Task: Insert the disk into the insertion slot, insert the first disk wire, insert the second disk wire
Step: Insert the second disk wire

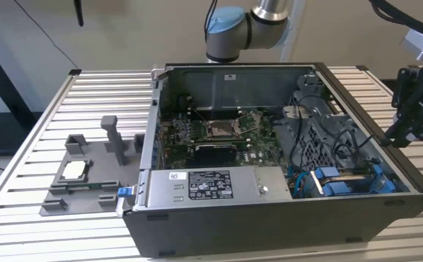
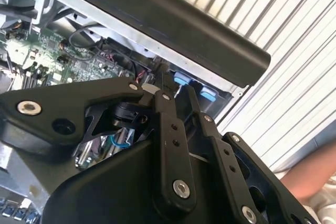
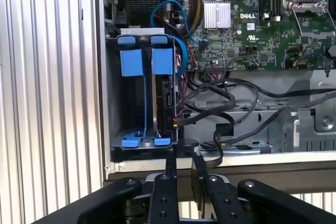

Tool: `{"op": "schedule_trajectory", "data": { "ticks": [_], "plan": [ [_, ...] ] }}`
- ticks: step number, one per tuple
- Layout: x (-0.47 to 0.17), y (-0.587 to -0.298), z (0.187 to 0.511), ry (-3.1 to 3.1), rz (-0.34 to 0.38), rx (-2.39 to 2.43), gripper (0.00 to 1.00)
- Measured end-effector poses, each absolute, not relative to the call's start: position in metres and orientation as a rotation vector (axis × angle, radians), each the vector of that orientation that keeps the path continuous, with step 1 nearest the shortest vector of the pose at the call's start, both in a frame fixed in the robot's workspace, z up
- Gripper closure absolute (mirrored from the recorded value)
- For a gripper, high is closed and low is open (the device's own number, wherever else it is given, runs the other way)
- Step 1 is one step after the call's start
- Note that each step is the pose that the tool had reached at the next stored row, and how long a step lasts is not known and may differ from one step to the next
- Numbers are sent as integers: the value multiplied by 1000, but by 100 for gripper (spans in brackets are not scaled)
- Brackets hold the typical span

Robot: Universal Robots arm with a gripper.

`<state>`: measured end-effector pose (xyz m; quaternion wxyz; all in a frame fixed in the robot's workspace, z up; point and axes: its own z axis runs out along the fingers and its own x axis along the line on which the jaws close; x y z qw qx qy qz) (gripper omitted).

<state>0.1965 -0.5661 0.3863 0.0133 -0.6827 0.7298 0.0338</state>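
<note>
Nearest the lens in both wrist views were your jaws, black links narrowing to two slim tips that hung over the side wall of the open computer case [image 1: 269, 234]. They looked clenched on the end of a black wire [image 3: 187, 143]. The grip point was mostly hidden between the tips, so take that as likely rather than sure.

You had the disk [image 3: 166, 97] already sitting in the insertion slot [image 3: 112, 93], standing on edge between the blue latches, and by the look of it fully home. The slot sat in the corner of the case, next to the silver box [image 1: 204, 185] with the sticker.

What mattered was how the disk lay from your jaws. It was straight ahead of the tips and very near, just past the case wall. Its long axis ran directly away from you, from the near pair of latches to the far pair. Its socket face was turned away from the outer wall, toward the tangle of other black wires and the circuit board [image 3: 247, 40]. So the wire end was beside that face, not yet in it.

In the exterior view, your arm [image 1: 233, 27] reached over from behind the case, which rested on the slatted counter [image 1: 36, 109]. The jaws hovered at the exterior view's right, above the case's rim.
</note>
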Motion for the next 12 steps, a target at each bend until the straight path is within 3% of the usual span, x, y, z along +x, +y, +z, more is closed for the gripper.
{"op": "schedule_trajectory", "data": {
  "ticks": [12],
  "plan": [
    [199, -566, 380, 2297, 155, -2054, 73]
  ]
}}
